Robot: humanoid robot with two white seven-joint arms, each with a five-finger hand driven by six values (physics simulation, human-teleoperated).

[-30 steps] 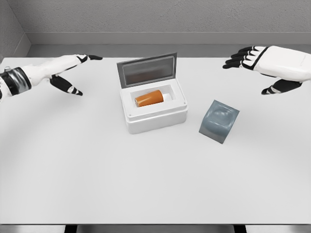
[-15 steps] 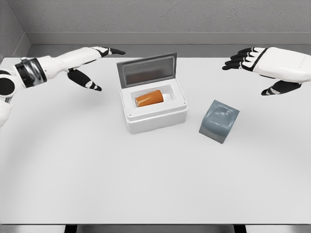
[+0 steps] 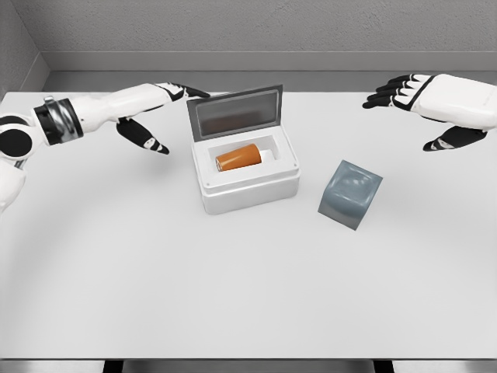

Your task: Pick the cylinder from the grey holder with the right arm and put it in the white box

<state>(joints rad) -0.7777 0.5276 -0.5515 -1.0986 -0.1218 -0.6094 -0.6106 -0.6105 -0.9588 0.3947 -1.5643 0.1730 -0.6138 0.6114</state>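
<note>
A single head view looks steeply down and forward across the whole white table (image 3: 233, 295) toward the back wall.

No readable text, labels, brands, numbers or signs anywhere: none on the white box (image 3: 247, 186), its raised lid (image 3: 235, 112), the orange cylinder (image 3: 239, 158), the grey holder (image 3: 350, 194), the white table (image 3: 233, 287) or either robot arm.
</note>
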